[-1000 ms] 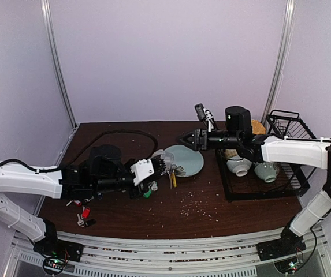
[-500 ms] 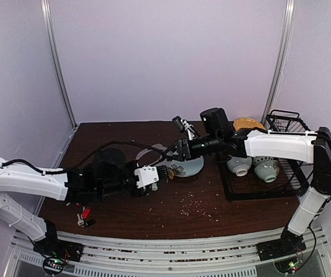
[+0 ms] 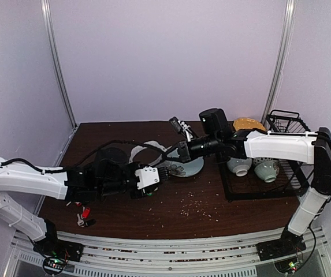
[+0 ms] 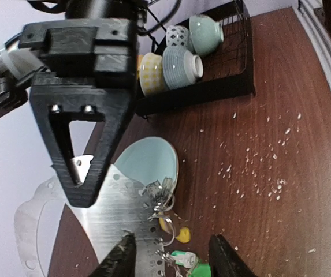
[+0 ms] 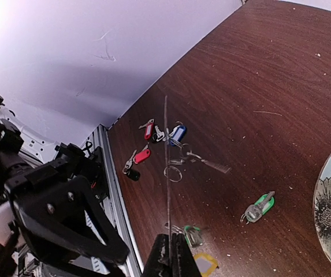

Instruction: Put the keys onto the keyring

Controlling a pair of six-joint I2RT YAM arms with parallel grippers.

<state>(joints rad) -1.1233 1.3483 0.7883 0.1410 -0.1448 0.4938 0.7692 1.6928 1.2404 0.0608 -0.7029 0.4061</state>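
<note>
Right wrist view: the keyring (image 5: pixel 167 144) shows edge-on as a thin grey wire running straight out from the right pincer (image 5: pixel 170 242), whose jaws are pressed tight together on it. The keys (image 5: pixel 178 134) lie on the brown bench (image 5: pixel 257 86) beyond that pincer's tips. Two red-tagged keys (image 5: pixel 142 154) and a blue-tagged key sit close to the wire's far end. A green-tagged key (image 5: pixel 260 206) lies off to the right of the wire, and a second green tag (image 5: pixel 193 235) and a yellow tag (image 5: pixel 204 264) are just beside the tips. The left pincer (image 4: pixel 174 259) stands partly open, fingers apart, with a green tag between them; whether it touches them I cannot tell. Ahead of this pincer is a pale plate (image 4: pixel 148 164), and further off a black rack (image 4: pixel 211 92) of bowls.
</note>
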